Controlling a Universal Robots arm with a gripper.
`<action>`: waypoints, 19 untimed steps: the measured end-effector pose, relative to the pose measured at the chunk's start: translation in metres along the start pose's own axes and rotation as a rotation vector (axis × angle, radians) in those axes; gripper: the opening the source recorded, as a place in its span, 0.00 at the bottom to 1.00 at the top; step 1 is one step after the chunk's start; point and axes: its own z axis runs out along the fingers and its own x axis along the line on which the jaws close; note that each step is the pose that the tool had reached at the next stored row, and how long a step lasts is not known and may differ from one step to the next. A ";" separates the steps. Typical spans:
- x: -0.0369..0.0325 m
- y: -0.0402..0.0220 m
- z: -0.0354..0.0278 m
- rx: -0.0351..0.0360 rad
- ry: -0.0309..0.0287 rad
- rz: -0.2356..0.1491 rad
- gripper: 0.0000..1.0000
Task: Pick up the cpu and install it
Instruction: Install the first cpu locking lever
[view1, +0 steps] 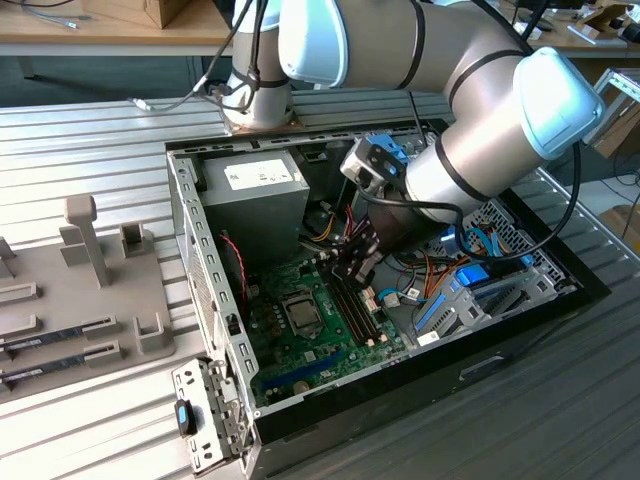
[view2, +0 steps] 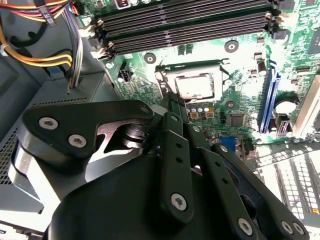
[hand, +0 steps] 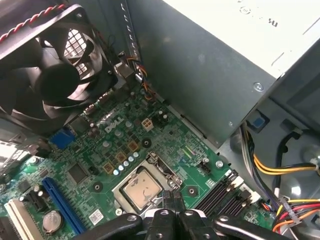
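The hand (hand: 170, 200) hangs just beside the cpu (hand: 142, 189) seated in its socket, fingers pressed together, holding nothing.

Lab: slatted metal bench (view1: 90, 130), opened computer case (view1: 200, 260).

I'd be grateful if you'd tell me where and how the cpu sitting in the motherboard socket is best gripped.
Probably by two opposite thin edges, from straight above. The cpu lies flat in the socket frame, silvery top up, so only its top and narrow rim are reachable; the frame closely surrounds it, leaving little finger room. The gripper hovers just beside it, by the memory slots.
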 end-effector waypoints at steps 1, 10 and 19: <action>0.0000 0.0000 0.0000 0.0035 0.0034 0.002 0.11; 0.0003 0.0013 -0.0034 0.0158 0.0149 0.007 0.11; 0.0000 0.0093 -0.0184 0.0157 0.0148 0.007 0.11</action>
